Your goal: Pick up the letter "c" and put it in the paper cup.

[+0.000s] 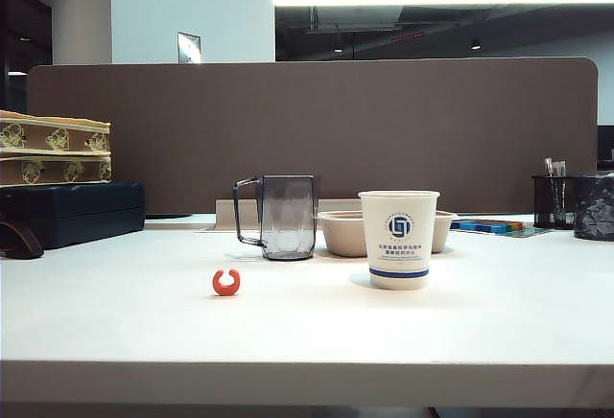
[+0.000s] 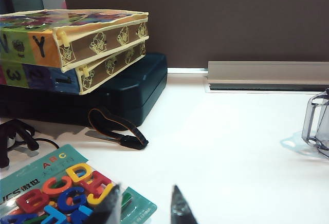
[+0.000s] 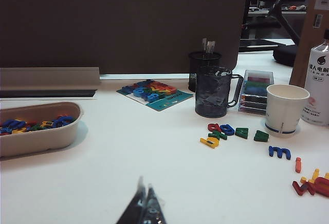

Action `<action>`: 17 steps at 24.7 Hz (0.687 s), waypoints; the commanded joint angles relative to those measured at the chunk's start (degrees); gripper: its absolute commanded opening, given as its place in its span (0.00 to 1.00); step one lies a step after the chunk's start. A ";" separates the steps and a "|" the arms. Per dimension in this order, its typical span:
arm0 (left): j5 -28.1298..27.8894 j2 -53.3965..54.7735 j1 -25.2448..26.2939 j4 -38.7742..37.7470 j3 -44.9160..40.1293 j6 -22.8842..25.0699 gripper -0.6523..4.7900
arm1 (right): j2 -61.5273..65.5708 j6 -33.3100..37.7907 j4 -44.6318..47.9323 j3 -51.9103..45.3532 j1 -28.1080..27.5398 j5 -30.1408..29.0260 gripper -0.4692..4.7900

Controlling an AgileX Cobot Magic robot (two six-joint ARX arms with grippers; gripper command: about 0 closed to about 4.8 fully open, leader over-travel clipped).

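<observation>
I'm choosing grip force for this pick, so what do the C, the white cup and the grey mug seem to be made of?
C: probably moulded plastic, orange-red, smooth with a slight sheen and rounded edges; foam cannot be ruled out.
Cup: paper, matte white with a printed blue logo and band and a rolled rim.
Mug: clear grey-tinted plastic or glass; the wall behind shows through it, and which of the two is unclear.

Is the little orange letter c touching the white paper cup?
Apart. The exterior view shows the letter c lying alone on the table, with bare tabletop between it and the paper cup.
</observation>
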 commanded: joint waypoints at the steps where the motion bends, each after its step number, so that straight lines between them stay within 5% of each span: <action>1: 0.20 0.04 0.07 0.46 0.26 -0.20 0.34 | 0.00 -0.02 0.87 -0.42 0.00 0.07 0.09; 5: 0.20 0.04 0.07 0.44 0.26 -0.20 0.33 | 0.00 -0.02 1.01 -0.42 0.00 0.04 0.09; 10: 0.20 0.04 0.07 0.44 0.26 -0.20 0.15 | 0.00 0.04 0.87 -0.42 0.02 -1.16 0.09; 17: 0.70 0.04 0.07 0.42 0.26 -0.22 0.11 | 0.00 0.04 0.55 -0.42 0.02 -1.42 0.09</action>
